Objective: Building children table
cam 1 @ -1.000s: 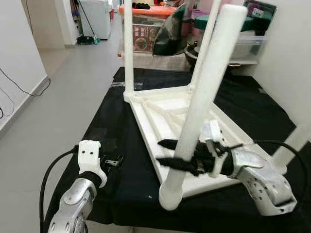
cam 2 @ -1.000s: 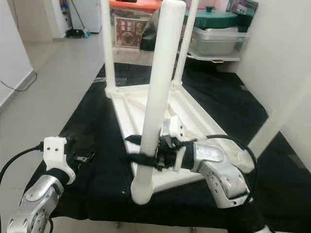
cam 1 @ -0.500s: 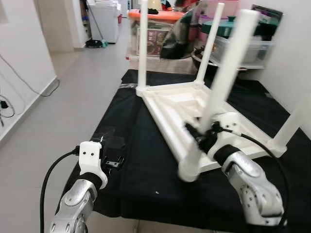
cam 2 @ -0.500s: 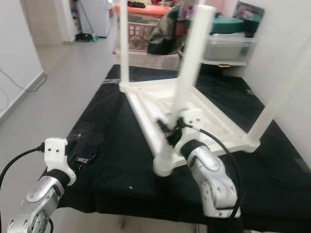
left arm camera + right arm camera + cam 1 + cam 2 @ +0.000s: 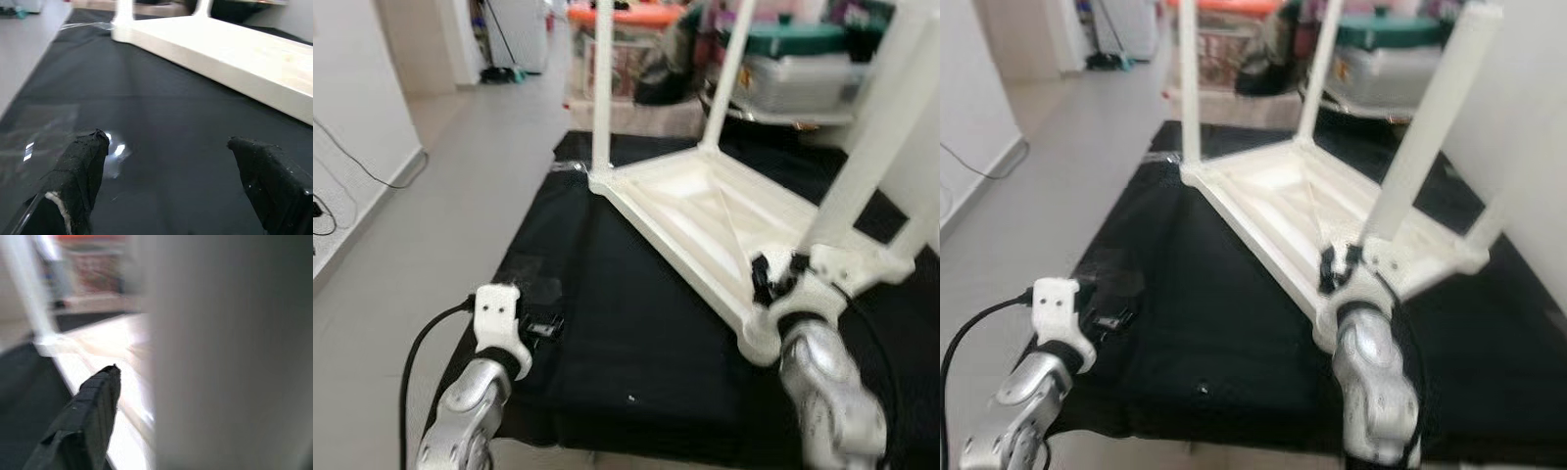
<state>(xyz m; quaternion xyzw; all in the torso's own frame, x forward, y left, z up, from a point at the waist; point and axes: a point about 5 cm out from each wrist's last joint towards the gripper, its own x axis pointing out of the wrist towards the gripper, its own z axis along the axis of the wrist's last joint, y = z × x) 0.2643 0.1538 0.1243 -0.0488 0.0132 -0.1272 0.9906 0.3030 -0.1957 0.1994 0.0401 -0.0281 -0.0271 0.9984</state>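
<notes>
The white children's table (image 5: 705, 211) lies upside down on a black cloth (image 5: 607, 313), with two legs (image 5: 602, 88) standing at its far corners. My right gripper (image 5: 773, 279) is open at another white leg (image 5: 876, 137), which leans up to the right with its lower end at the table's near corner (image 5: 759, 343). In the right wrist view one black finger (image 5: 90, 416) stands clear of that leg (image 5: 230, 357). My left gripper (image 5: 176, 181) hovers open over bare cloth near the front left edge, a little left of the table frame.
Storage boxes and a pot (image 5: 803, 69) are stacked behind the work table. Grey floor (image 5: 450, 166) runs along the left, with a cable by the white wall. A further leg (image 5: 1489, 225) stands at the table's right corner.
The head camera has shifted and the picture is blurred. My right gripper is open, and the leg has swung rightward. The left arm has stayed put.
</notes>
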